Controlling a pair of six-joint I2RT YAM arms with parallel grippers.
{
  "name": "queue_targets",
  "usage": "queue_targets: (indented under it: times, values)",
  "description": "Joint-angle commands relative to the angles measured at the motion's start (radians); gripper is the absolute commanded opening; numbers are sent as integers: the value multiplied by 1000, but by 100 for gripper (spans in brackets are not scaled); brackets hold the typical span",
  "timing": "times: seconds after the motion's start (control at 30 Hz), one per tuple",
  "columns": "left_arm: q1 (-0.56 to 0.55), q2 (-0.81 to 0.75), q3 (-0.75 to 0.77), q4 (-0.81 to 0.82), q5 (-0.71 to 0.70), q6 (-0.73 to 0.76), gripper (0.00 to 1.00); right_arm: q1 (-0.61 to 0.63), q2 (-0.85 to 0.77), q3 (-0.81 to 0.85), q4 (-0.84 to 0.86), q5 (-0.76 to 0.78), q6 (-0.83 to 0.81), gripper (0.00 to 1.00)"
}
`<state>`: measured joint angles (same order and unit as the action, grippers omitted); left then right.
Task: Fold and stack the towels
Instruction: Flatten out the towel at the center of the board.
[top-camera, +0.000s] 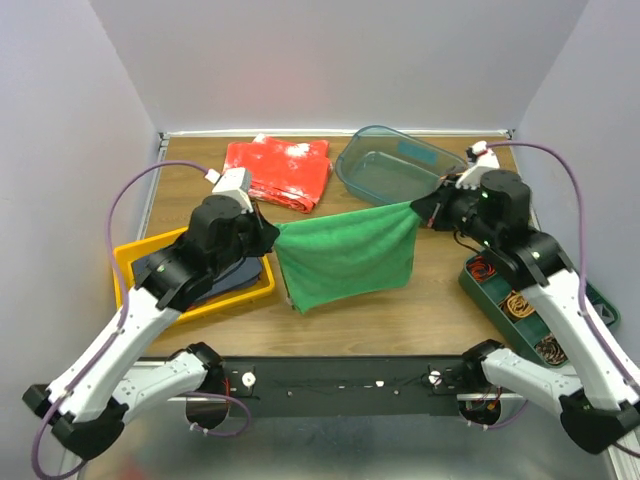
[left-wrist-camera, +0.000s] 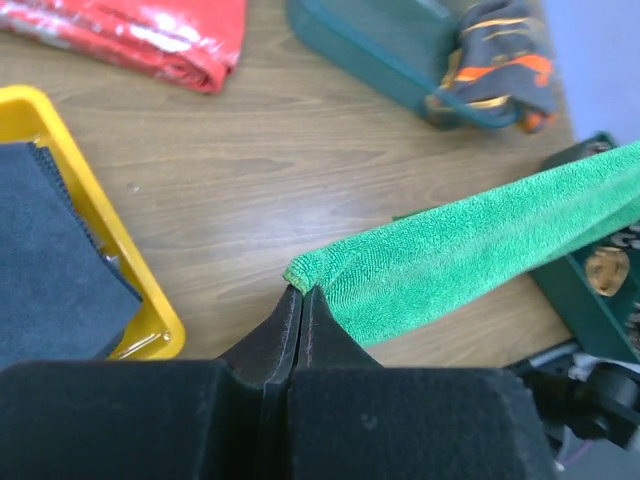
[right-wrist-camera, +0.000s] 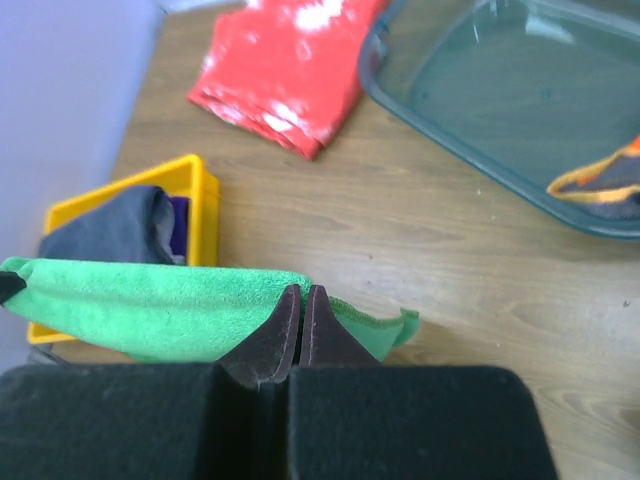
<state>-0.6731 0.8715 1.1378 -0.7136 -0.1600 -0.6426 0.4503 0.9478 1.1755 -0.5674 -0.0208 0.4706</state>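
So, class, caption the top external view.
Left end effector and right end effector hold a bright green cloth towel stretched between them.

Wooden table (top-camera: 400, 320), grain visible. Back wall (top-camera: 330, 60) plain, pale lilac-grey. Left wall (top-camera: 60, 120) and right wall (top-camera: 590, 90) match. Lighting even, shadows soft.

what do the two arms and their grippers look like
The left arm and right arm have white shells with bulky black joints. A purple cable loops from each wrist. The left gripper and right gripper are matte black, with dark wedge-shaped fingers tapering to thin tips.
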Motion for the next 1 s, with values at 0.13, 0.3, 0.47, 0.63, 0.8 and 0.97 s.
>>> queue_targets:
  times: [0.13,0.3,0.47,0.63,0.8,0.97]
  values:
    - [237,384,-4,146,91,84,0,-16,435,19,142,73,-43,1]
    - [293,613,118,203,100,126,0,-33,629,128,251,107,-46,1]
    - [303,692,140,218,112,126,0,-35,704,159,255,102,-44,1]
    - [294,569,59,240,157,129,0,-35,570,72,248,99,-47,1]
    - [253,325,-62,192,206,155,0,-36,372,-26,173,30,-64,1]
    - [162,85,-136,111,250,159,0,-33,115,-80,60,-30,-50,1]
